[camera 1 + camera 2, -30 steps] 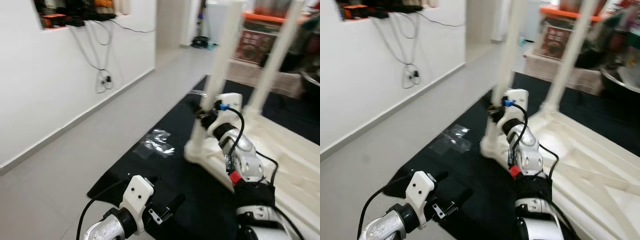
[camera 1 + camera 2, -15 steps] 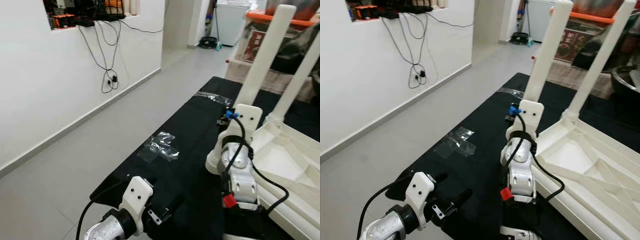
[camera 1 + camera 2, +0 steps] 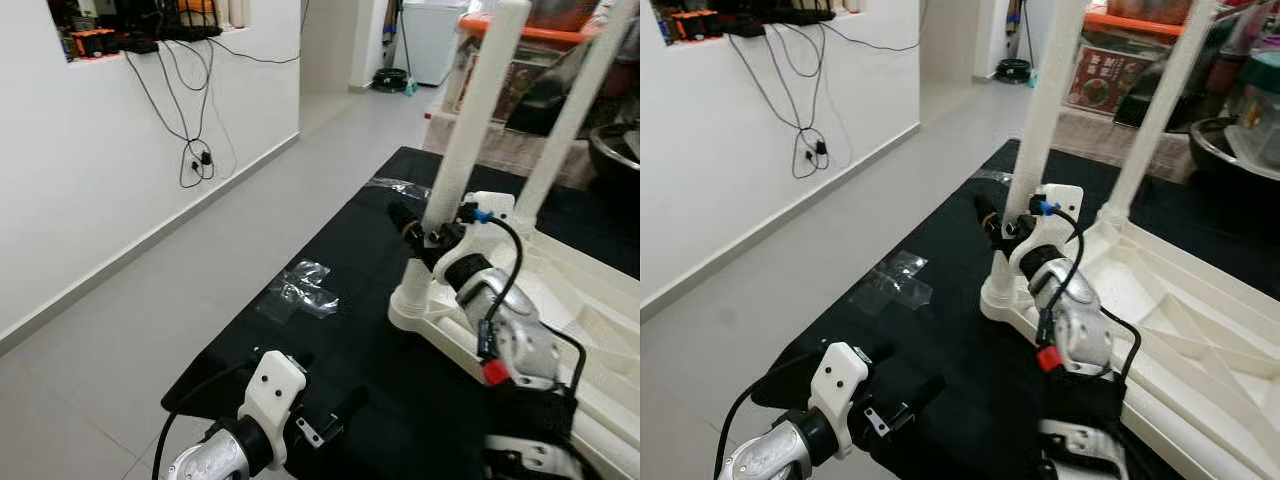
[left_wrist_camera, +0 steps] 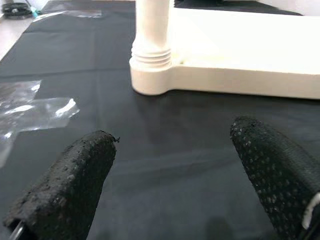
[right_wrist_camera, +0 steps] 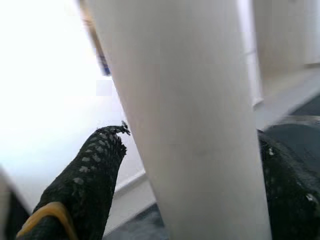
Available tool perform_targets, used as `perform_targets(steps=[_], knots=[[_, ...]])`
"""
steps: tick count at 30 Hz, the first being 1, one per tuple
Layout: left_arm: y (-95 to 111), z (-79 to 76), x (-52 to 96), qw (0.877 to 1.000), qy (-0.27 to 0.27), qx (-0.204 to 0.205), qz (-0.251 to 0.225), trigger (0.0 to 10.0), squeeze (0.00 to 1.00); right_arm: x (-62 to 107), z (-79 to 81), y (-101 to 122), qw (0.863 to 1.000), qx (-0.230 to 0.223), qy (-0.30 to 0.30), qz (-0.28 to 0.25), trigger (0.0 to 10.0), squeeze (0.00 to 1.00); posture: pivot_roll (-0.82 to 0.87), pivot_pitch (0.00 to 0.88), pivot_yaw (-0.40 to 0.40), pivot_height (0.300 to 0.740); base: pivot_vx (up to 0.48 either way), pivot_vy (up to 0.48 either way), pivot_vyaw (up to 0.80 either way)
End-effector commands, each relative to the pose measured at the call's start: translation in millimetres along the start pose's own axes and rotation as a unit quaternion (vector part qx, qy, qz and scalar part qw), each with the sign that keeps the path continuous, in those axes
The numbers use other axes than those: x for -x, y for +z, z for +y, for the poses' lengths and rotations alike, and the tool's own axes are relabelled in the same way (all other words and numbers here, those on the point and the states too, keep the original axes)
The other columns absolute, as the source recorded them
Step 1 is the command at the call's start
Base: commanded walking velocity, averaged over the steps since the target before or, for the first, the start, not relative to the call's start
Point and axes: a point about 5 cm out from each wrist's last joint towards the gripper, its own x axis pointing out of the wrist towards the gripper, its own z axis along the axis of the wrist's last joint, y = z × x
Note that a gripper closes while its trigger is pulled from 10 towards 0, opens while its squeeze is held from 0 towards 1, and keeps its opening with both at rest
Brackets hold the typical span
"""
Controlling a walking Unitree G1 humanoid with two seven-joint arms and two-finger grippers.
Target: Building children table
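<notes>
The children's table (image 3: 1200,330) lies upside down on a black mat (image 3: 330,350) on a raised work table, its white legs pointing up. My right gripper (image 3: 425,236) is at the near corner leg (image 3: 470,120), partway up the shaft, well above the threaded collar where it meets the tabletop. In the right wrist view the leg (image 5: 185,125) stands between my two fingers (image 5: 95,180), which straddle it. I cannot tell whether the pads are pressing it or only bracketing it.

My left gripper (image 4: 165,175) hangs low over the mat with its fingers apart and nothing between them, aimed toward the same corner socket (image 4: 150,75).

I judge the table to be moulded plastic: light, hollow and stiff, with a smooth round leg that will likely slip under rubbery pads if I twist hard. Holding low near the collar should give the best turning grip and the least wobble. Gripping high up would lever the light top and might shift it across the mat. A crumpled clear wrapper (image 3: 305,290) lies on the mat's edge, well apart from the work.
</notes>
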Motion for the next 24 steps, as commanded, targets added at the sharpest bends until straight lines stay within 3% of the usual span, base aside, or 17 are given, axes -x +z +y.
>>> perform_targets(steps=[1, 2, 5, 6, 8, 11, 12, 13, 14, 18, 22, 24], knots=[[-4, 0.0, 0.5, 1.000, 0.003, 0.005, 0.009, 10.0, 0.00, 1.1, 17.6, -6, 0.991, -0.018, 0.129, 0.020, 10.0, 0.00, 0.09, 0.041, -0.063, 0.740, 0.000, 0.000, 0.00], [-4, 0.0, 0.4, 1.000, 0.003, 0.005, 0.008, 10.0, 0.00, 10.3, 21.6, -6, 0.974, -0.020, 0.221, 0.042, 10.0, 0.00, 0.09, 0.040, -0.065, 0.740, 0.000, 0.000, 0.00], [-4, 0.0, 0.4, 1.000, 0.003, 0.005, 0.008, 10.0, 0.00, 10.3, 21.6, -6, 0.974, -0.020, 0.221, 0.042, 10.0, 0.00, 0.09, 0.040, -0.065, 0.740, 0.000, 0.000, 0.00], [-3, 0.2, 0.3, 1.000, 0.005, 0.005, 0.007, 10.0, 0.00, 6.5, 19.4, -6, 0.952, -0.027, 0.297, 0.067, 10.0, 0.00, 0.10, 0.044, -0.066, 0.740, 0.000, 0.000, 0.00], [-3, 0.2, 0.3, 1.000, 0.005, 0.005, 0.007, 10.0, 0.00, 6.5, 19.4, -6, 0.952, -0.027, 0.297, 0.067, 10.0, 0.00, 0.10, 0.044, -0.066, 0.740, 0.000, 0.000, 0.00], [-3, 0.4, 0.3, 1.000, 0.006, 0.005, 0.007, 10.0, 0.00, -8.0, 19.2, -7, 0.947, -0.021, 0.314, 0.070, 10.0, 0.00, 0.11, 0.044, -0.067, 0.740, 0.000, 0.000, 0.00], [-3, 0.5, 0.3, 1.000, 0.007, 0.004, 0.007, 10.0, 0.00, -15.7, 21.1, -10, 0.948, -0.007, 0.310, 0.076, 7.1, 0.00, 0.11, 0.044, -0.068, 0.740, 0.000, 0.000, 0.00], [-3, 0.5, 0.3, 1.000, 0.007, 0.004, 0.007, 10.0, 0.00, -15.7, 21.1, -10, 0.948, -0.007, 0.310, 0.076, 7.1, 0.00, 0.11, 0.044, -0.068, 0.740, 0.000, 0.000, 0.00], [-3, 0.6, 0.4, 1.000, 0.007, 0.004, 0.007, 10.0, 0.00, -20.2, 23.8, -14, 0.946, 0.000, 0.315, 0.083, 0.0, 0.00, 0.11, 0.043, -0.069, 0.740, 0.000, 0.000, 0.00], [-3, 0.5, 0.5, 1.000, 0.008, 0.003, 0.008, 10.0, 0.00, -23.3, 24.2, -19, 0.947, 0.018, 0.308, 0.089, 0.0, 0.00, 0.12, 0.042, -0.070, 0.740, 0.000, 0.000, 0.00], [-3, 0.4, 0.7, 1.000, 0.006, 0.004, 0.009, 10.0, 0.00, -21.0, 13.5, -16, 0.969, 0.050, 0.234, 0.064, 0.0, 0.00, 0.10, 0.040, -0.062, 0.740, 0.000, 0.000, 0.00], [-3, 0.1, 0.8, 1.000, 0.004, 0.004, 0.009, 10.0, 0.00, -18.9, 11.8, -14, 0.973, 0.056, 0.218, 0.055, 0.0, 0.00, 0.10, 0.040, -0.062, 0.740, 0.000, 0.000, 0.00]])
